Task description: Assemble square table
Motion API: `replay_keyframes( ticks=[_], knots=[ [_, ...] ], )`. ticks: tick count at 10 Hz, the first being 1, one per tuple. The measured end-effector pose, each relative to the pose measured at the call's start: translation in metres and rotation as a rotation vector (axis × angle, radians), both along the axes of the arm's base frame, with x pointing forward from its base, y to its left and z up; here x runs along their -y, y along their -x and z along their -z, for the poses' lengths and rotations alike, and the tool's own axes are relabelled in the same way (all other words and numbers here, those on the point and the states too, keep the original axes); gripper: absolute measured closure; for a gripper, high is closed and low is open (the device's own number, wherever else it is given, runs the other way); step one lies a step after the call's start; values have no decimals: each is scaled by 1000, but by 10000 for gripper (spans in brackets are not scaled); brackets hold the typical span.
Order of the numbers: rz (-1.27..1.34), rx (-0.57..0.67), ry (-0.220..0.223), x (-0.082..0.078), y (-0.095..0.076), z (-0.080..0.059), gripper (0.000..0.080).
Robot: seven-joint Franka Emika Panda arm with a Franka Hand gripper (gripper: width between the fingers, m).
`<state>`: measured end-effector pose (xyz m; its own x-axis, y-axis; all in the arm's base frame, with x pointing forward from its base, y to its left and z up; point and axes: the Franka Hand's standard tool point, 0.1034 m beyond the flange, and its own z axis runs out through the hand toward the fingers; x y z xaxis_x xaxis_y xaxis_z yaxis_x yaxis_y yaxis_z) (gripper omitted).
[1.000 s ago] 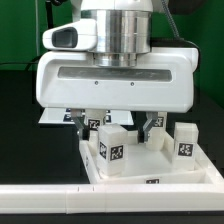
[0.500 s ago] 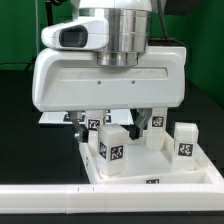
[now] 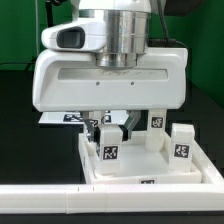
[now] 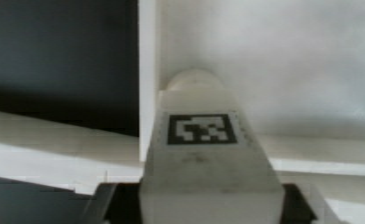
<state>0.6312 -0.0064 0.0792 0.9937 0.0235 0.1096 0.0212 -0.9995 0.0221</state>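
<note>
Now that the fingers [image 3: 118,124] have drawn in from their wide spread, they pinch a leg [image 3: 109,143] standing on the square table [image 3: 150,172] near the fence [image 3: 60,200]; turning it looks next.

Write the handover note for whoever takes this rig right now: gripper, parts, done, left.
Gripper: low over the square table, fingers either side of the front leg, clamping it.
Parts: three more legs are visible on the slab, two at the back, one at the exterior view's right. The marker board lies behind, the long white bar in front.
Done: legs standing in the slab's corners; none visibly fixed.
Left: finish screwing in the front leg.
</note>
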Motion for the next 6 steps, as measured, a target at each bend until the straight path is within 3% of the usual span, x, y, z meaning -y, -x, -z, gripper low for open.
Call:
replay_keyframes(
  ticks=[6],
  knots=[
    [781, 9, -129, 5, 0, 1, 512]
  ],
)
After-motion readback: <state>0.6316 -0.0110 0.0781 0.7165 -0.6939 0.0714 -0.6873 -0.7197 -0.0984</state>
